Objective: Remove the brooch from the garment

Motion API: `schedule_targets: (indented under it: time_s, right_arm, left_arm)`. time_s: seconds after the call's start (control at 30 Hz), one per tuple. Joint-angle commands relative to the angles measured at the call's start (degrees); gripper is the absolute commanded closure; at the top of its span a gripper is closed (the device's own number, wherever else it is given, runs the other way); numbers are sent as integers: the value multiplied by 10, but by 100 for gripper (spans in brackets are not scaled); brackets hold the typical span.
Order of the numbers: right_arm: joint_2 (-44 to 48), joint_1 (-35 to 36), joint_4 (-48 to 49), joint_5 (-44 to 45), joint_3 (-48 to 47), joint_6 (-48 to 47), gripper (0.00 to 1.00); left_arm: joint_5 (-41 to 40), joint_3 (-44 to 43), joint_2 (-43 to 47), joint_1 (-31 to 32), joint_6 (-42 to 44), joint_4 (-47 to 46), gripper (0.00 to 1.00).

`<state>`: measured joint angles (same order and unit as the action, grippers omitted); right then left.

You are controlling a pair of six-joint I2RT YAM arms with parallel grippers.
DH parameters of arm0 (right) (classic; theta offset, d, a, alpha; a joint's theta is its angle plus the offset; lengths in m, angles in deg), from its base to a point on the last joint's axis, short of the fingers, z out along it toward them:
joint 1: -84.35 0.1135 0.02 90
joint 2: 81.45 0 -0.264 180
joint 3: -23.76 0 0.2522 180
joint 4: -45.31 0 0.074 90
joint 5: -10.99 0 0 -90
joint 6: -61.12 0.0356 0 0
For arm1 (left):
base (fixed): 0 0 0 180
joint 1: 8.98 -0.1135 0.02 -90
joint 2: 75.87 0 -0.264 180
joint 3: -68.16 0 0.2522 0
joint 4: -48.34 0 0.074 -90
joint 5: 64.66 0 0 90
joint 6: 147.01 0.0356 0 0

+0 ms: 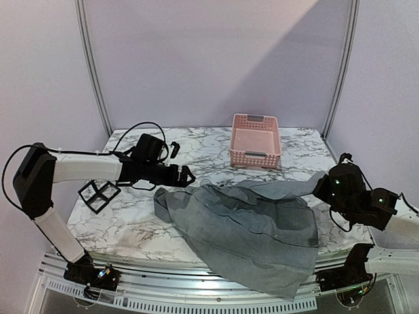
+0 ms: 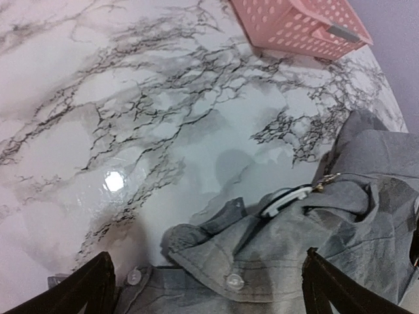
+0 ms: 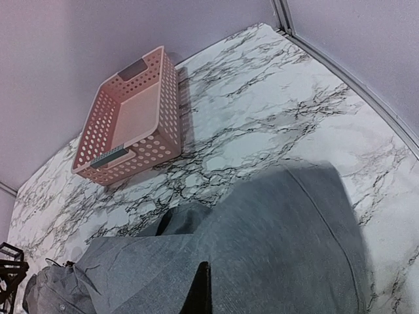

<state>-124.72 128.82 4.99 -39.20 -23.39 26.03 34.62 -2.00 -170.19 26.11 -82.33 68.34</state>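
a: status?
b: early imo. garment (image 1: 249, 229) lies rumpled across the front half of the worktop (image 1: 131, 222), one hem over the near edge. pink basket (image 1: 255, 158) sits behind it, apart. nothing in it that i can see.
a: where's the brooch (image 2: 286, 200)?
b: left wrist cam has it. white oval w/ dark rim, on a fold of grey cloth nr the collar, small metal clasp beside it. looks attached, so not off yet.
a: jaws?
b: left jaws wide apart, released, nothing between them. they hang over the collar & button strip. brooch is a bit ahead & to the right in that view, not touched. left arm (image 1: 85, 167) reaches in from the left side.
a: right?
b: right jaws clenched tight at the sleeve end, right side of the worktop. prob nipping cloth to keep it taut, but can't tell for sure, cloth's all round the tips.
a: so what's left?
b: basically everything. get left jaws onto the brooch, close, work it free w/ the garment held down. then maybe drop it in the basket, just my guess.
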Motion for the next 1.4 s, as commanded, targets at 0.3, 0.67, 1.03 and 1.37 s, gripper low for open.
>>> schedule_targets:
  time_s: [0.3,0.67,1.03,1.37]
  right_arm:
    - [23,1,-37,29,12,44,100]
    - [0,1,-16,18,13,36,100]
    - [0,1,-2,21,15,30,100]
    - [-2,1,3,21,16,24,100]
  left_arm:
    - [69,-55,-94,-17,-36,-21,29]
    - [74,-90,-138,-15,-25,-8,43]
    - [56,-101,-156,2,-25,27,55]
    - [35,-90,-150,16,-30,37,56]
